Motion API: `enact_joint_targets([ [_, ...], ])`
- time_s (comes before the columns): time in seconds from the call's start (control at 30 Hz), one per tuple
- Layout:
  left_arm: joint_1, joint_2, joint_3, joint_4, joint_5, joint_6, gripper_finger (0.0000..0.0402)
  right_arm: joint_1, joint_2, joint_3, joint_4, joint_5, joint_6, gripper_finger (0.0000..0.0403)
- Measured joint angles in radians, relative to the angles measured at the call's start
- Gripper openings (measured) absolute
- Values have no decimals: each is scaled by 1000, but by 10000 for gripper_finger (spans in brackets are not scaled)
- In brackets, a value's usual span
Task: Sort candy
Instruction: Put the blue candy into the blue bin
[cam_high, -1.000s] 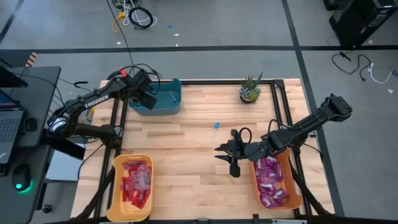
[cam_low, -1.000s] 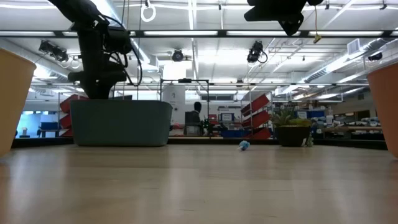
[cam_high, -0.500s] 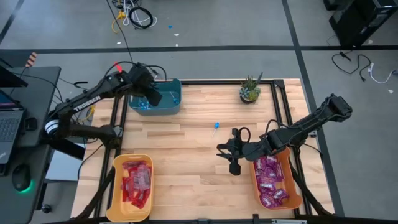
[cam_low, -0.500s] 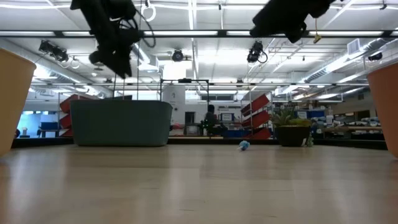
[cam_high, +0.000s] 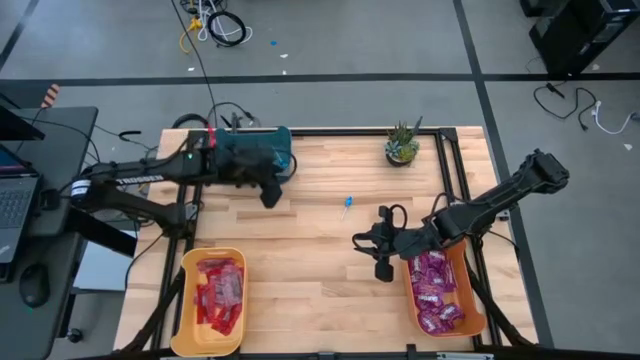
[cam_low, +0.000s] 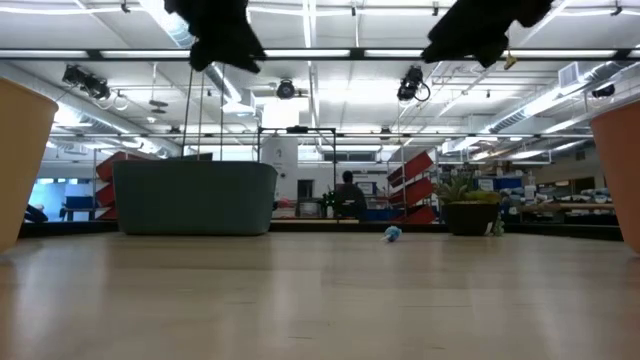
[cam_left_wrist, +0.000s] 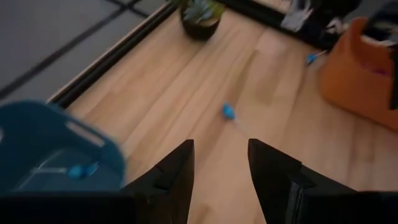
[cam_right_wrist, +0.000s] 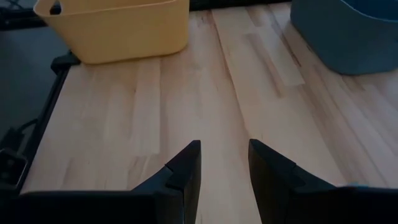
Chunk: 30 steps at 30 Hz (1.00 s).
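One blue lollipop (cam_high: 346, 206) on a white stick lies flat on the wooden table, between the two arms; it also shows in the low view (cam_low: 392, 234) and left wrist view (cam_left_wrist: 229, 112). My left gripper (cam_high: 268, 195) is open, in the air beside the teal bin's (cam_high: 282, 155) near right corner, with the lollipop ahead of its fingers (cam_left_wrist: 221, 146). Another blue lollipop (cam_left_wrist: 78, 171) lies inside the teal bin. Red packets (cam_high: 218, 290) fill the yellow bin (cam_high: 188, 290); purple packets (cam_high: 435, 290) fill the orange bin (cam_high: 478, 300). My right gripper (cam_high: 372, 255) is open above bare wood, left of the orange bin.
A small potted plant (cam_high: 402, 143) stands near the table's far edge, right of centre. The teal bin sits at the far left, the yellow bin at the near left, the orange bin at the near right. Bare wood lies between them in the table's middle.
My left arm has swung out from above the teal bin toward the table's near and right side, rising beside the bin's corner and facing the lollipop. My right gripper has drifted a little toward the orange bin. The lollipop has stayed put.
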Motion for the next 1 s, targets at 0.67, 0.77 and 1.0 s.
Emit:
enact_joint_targets([
  [0.67, -310, 238, 0, 259, -314, -119, 154, 127, -205, 0, -166, 140, 27, 119],
  [0.77, -311, 276, 0, 272, -315, -142, 154, 135, -205, 0, -183, 140, 28, 119],
  [1.0, -316, 380, 0, 394, -318, -151, 154, 135, -204, 0, -203, 148, 34, 119],
])
